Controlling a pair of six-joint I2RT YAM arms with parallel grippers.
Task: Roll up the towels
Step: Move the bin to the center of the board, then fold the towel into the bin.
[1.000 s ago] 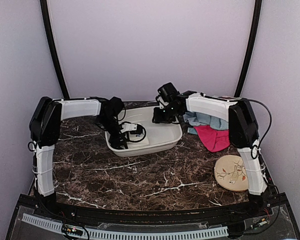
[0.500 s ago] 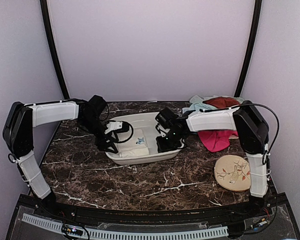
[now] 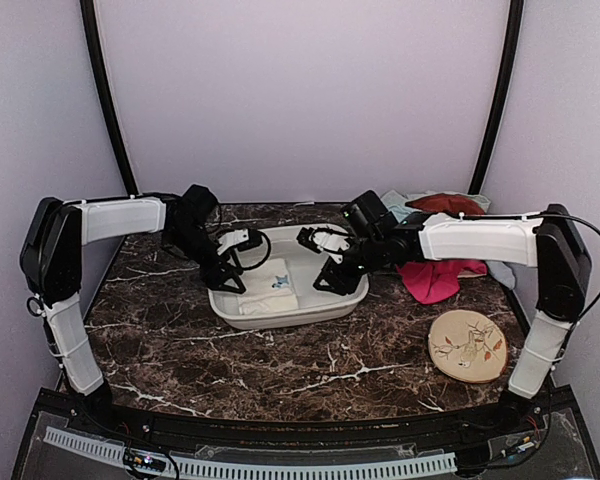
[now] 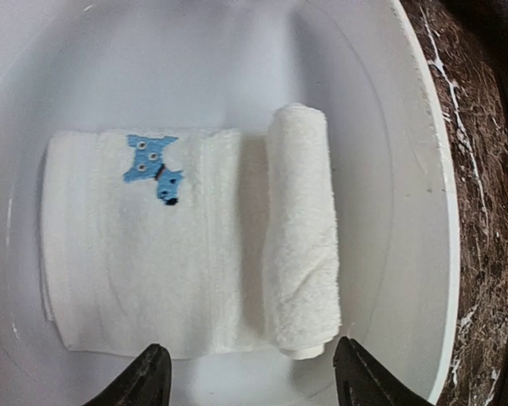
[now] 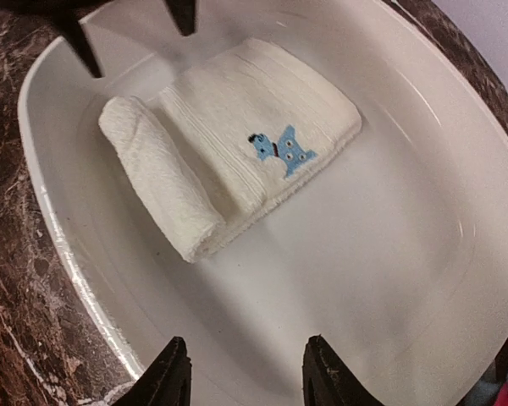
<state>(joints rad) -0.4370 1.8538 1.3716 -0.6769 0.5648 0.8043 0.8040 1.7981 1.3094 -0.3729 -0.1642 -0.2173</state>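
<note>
Since half a second ago the right arm has stretched out flat toward the right edge, drawing its claw back to the basin's right side, while the left arm has shifted only a little. From above, the white basin point(image 3: 352, 291) sits mid-worktop point(image 3: 280, 360) toward the back edge with the cream towel point(image 3: 270, 291) inside; the left claw point(image 3: 228, 277) and right claw point(image 3: 332, 275) hang over its two ends, too dark here to read their spread. A pink towel point(image 3: 435, 280), a light blue towel point(image 3: 398, 206) and a rust-brown towel point(image 3: 442, 204) lie heaped in the back right corner, partly hidden behind the right arm, and no patterned one can be made out; a round disc point(image 3: 467, 345) lies near the right edge. In the left wrist view the left claw point(image 4: 254, 381) is spread wide and empty, only its tips showing, above the cream towel point(image 4: 144, 254), which is rolled at one end only, the blue-marked part flat. The right wrist view shows the right claw point(image 5: 245, 372) only about half open and holding nothing, just its tips in view. I judge the loose roll may unwind, or the cloth may skid on the slick plastic rather than turn; the claws, near each other, could clash or shove the basin.
</note>
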